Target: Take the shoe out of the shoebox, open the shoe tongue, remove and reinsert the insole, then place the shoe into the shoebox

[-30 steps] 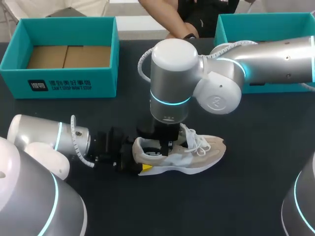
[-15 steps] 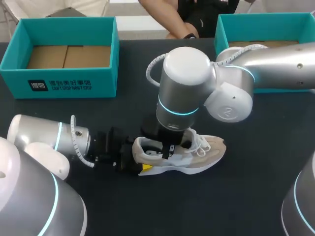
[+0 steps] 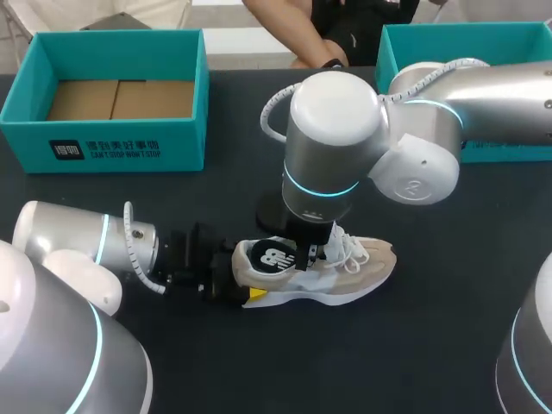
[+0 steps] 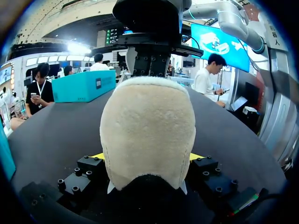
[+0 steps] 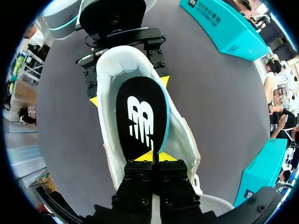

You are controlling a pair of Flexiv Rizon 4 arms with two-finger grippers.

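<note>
The beige suede-and-mesh shoe [image 3: 349, 269] with white laces lies on its sole on the dark table [image 3: 431, 345], heel toward the left arm. The black insole [image 5: 140, 116] with a white logo and teal rim sits in the shoe's opening, over the heel. The right gripper [image 5: 153, 156], above the shoe, pinches the insole's edge with its fingers nearly together. The left gripper [image 4: 147, 157], fingers set wide, clamps the heel from both sides. An open teal cardboard shoebox [image 3: 129, 147] stands well apart, at the table's far left.

The shoebox [image 3: 103, 151] bears black lettering; the insole [image 5: 140, 116], apparently, a white logo.
</note>
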